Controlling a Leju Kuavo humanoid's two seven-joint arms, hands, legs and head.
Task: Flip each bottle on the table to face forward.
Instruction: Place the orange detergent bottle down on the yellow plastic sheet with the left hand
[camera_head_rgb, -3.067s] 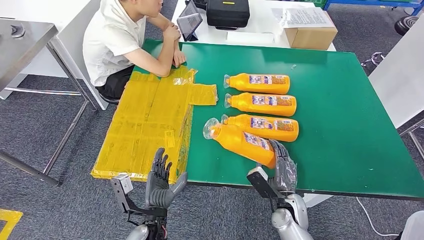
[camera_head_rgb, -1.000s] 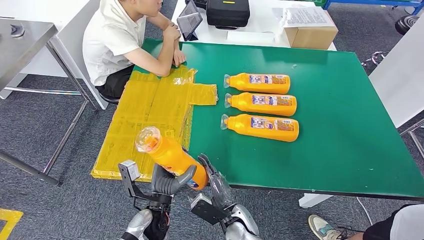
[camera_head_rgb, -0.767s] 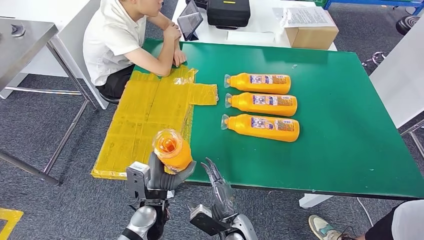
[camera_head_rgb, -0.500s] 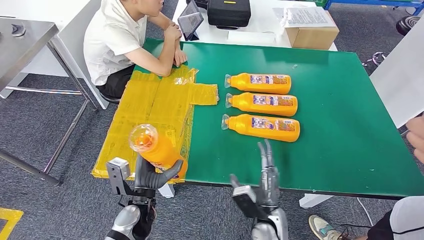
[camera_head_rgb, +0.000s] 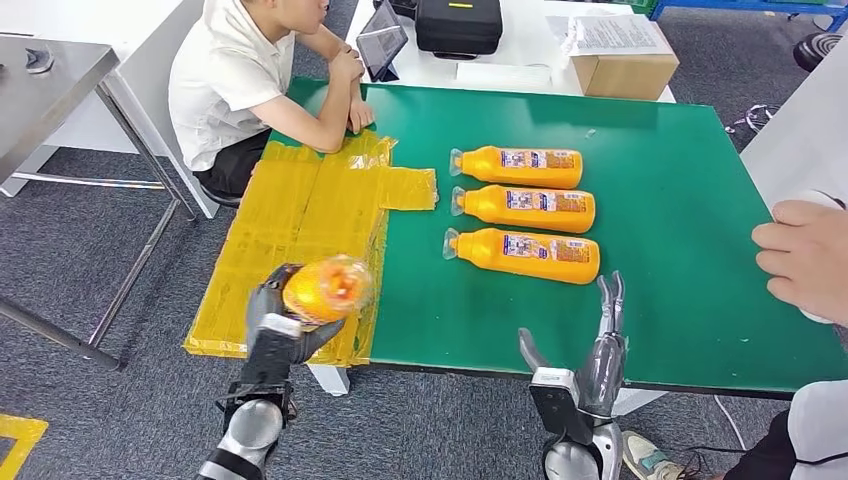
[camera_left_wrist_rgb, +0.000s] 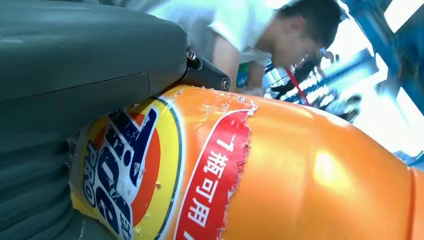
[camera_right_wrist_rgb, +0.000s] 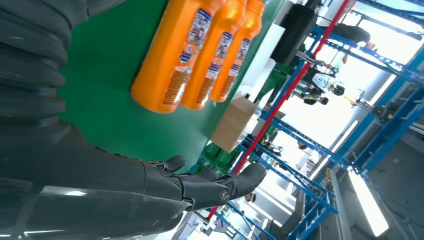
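Having been passed across, the orange bottle (camera_head_rgb: 322, 290) was gripped within the left hand (camera_head_rgb: 272, 335); the right hand (camera_head_rgb: 598, 355) was withdrawn, fingers spread, so re-placing remained.

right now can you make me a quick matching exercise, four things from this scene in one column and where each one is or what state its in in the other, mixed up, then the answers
Things:
1. left hand
2. right hand
3. cardboard box
4. yellow sheet

Places or states:
A. on the white table beyond the green table
B. spread flat over the green table's left edge
C. holds nothing, fingers straight, at the green table's near edge
D. grips an orange bottle off the table

Pairs: 1-D, 2-C, 3-A, 4-B
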